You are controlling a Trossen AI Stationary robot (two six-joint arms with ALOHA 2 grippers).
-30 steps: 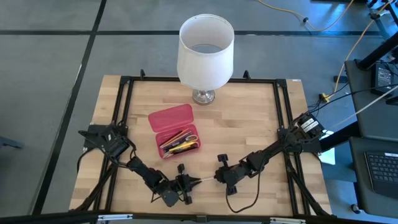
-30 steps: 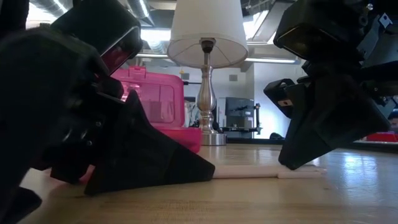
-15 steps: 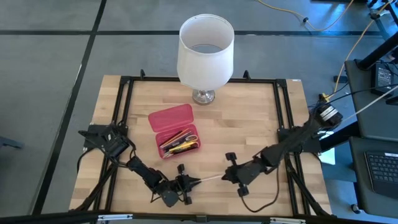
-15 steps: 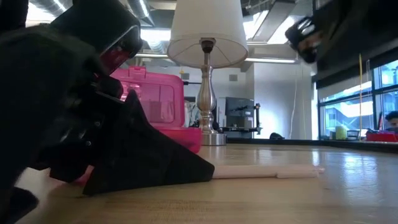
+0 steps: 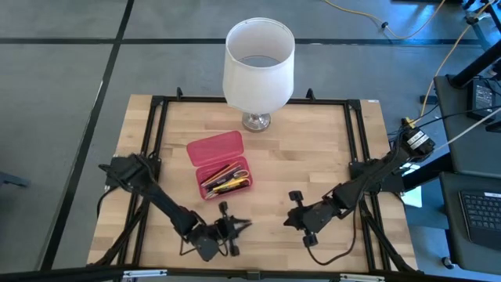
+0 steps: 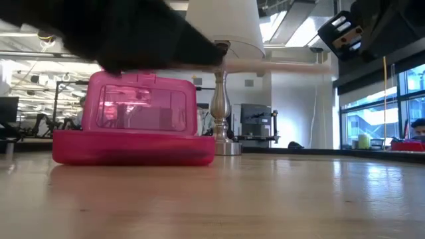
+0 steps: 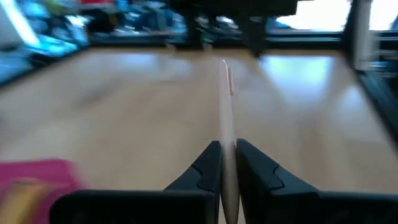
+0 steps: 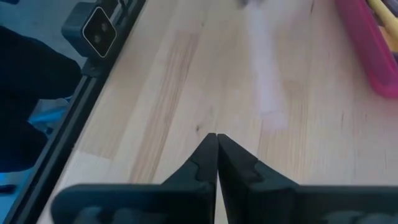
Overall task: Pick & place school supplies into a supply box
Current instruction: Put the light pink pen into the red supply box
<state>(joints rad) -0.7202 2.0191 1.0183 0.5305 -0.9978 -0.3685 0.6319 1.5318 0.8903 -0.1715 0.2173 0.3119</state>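
The supply box [image 5: 220,167] lay open near the middle of the table [image 5: 313,157], a little left of centre, its red lid folded back toward the far side. Its tray already held a cluster of school supplies [image 5: 226,179]: yellow, orange and dark pens or pencils lying roughly along its length. From table height the box's translucent pink lid [image 6: 141,106] stood upright above the tray.

One more item was in hand. The left gripper [image 5: 232,228], at the near edge just near of the box, was clamped on a pale pencil [image 7: 226,118] that stuck straight out past its fingertips; in the low view that pencil [image 6: 279,66] hung level, clear of the tabletop. Its far end carried what may have been a pinkish tip, though the blur left that uncertain.

The right gripper [image 5: 297,218] hung above the near right part of the table, well apart from the box, its fingers pressed together with nothing between them.

By my judgement most of the job was done: no loose supplies showed on the wood, and only the carried pencil remained to go into the tray.

A white-shaded lamp [image 5: 258,66] stood at the far edge. No brand, label or readable writing showed on anything.
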